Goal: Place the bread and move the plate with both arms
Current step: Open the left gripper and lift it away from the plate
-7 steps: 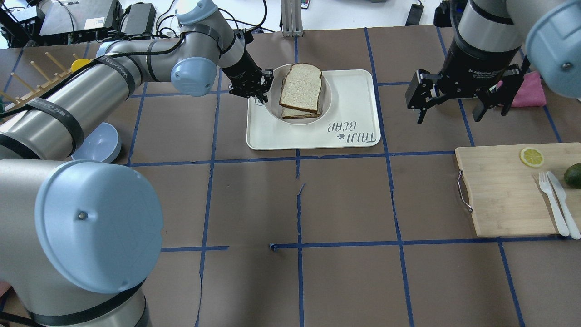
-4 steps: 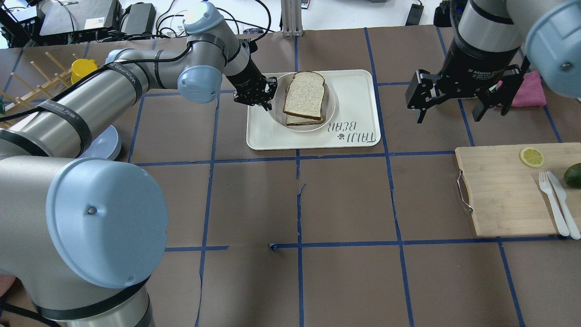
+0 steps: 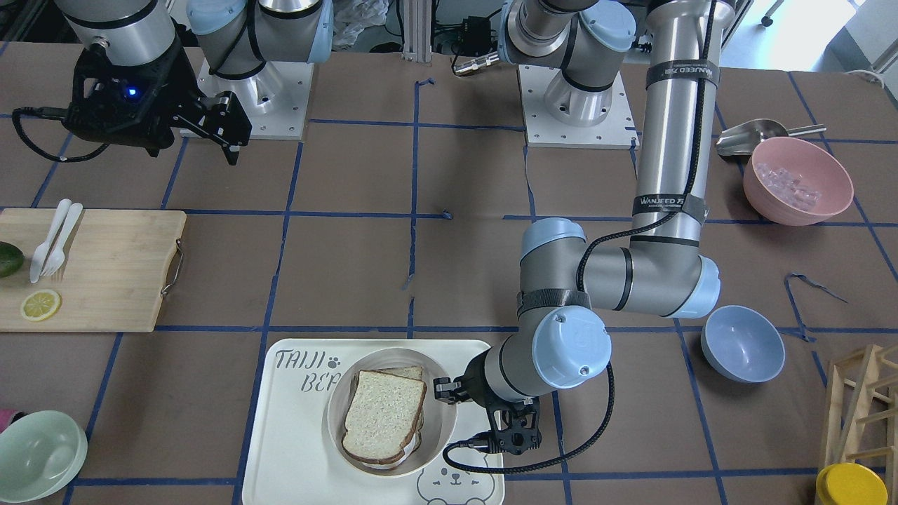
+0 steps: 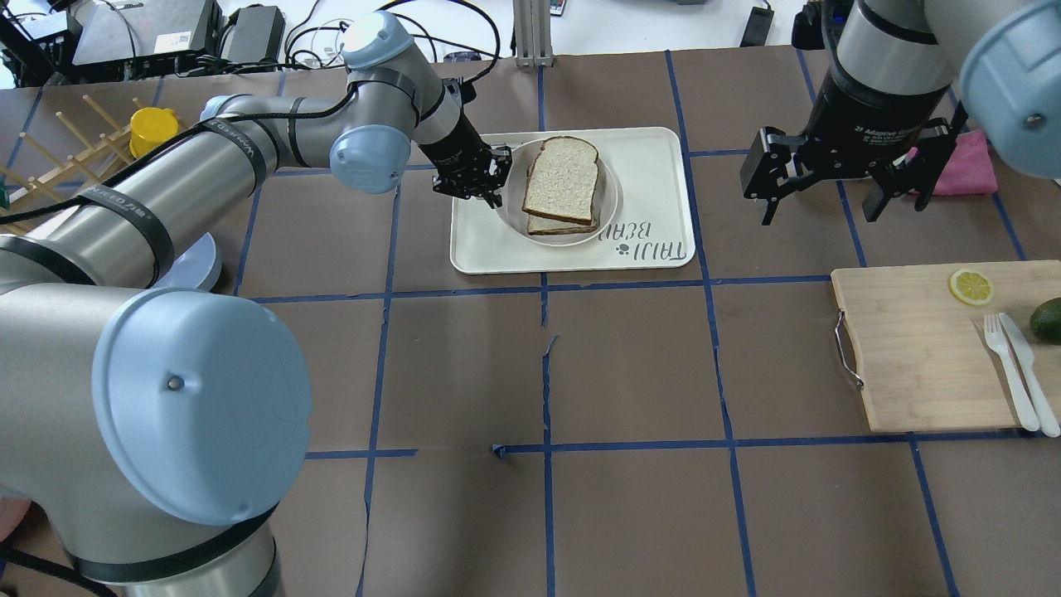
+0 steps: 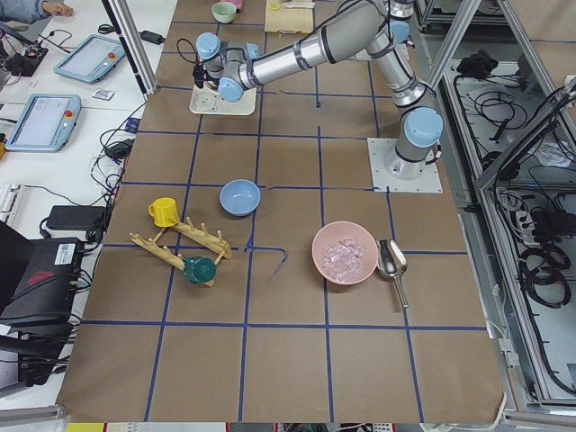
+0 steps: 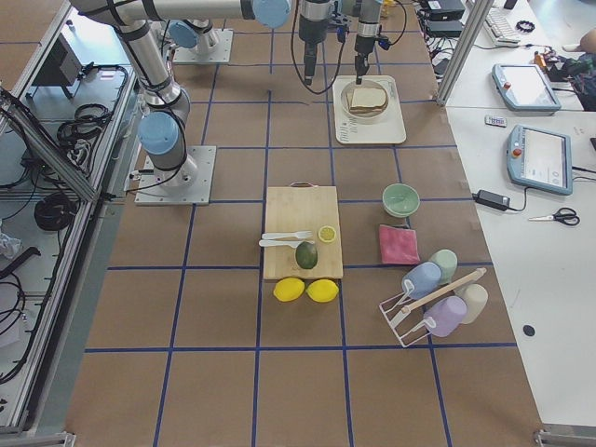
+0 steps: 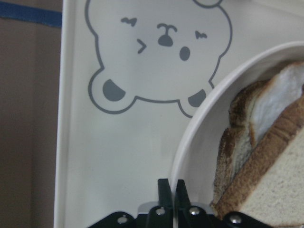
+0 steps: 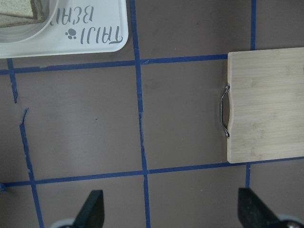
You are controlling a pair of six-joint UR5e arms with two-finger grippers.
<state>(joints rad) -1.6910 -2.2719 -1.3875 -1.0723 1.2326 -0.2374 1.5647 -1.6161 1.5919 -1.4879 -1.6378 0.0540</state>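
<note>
The round cream-white plate (image 4: 611, 201) sits on the bear tray (image 4: 651, 166). The large dark-crusted bread (image 4: 562, 178) lies on it, on top of a second slice (image 4: 572, 225). My left gripper (image 4: 496, 189) is shut on the plate's left rim. The left wrist view shows its fingers (image 7: 164, 190) pinching the rim (image 7: 199, 123), with the bread (image 7: 280, 175) just beside them. In the front view the left gripper (image 3: 449, 390) meets the plate (image 3: 443, 421) on its right side. My right gripper (image 4: 821, 203) is open and empty, hovering over the table to the right of the tray, and it also shows in the right wrist view (image 8: 173, 213).
A wooden cutting board (image 4: 920, 356) with a lemon slice (image 4: 971, 286), a white fork and knife (image 4: 1018, 369) and an avocado lies at the right. A pink cloth (image 4: 971, 162), a blue bowl (image 3: 742, 344), a pink bowl (image 3: 798, 179), a green bowl (image 3: 38, 456) and a wooden rack (image 4: 66, 141) stand around the edges.
My left gripper has moved the plate with both slices a little toward the robot and very slightly to the right on the tray. The right arm has not moved.
</note>
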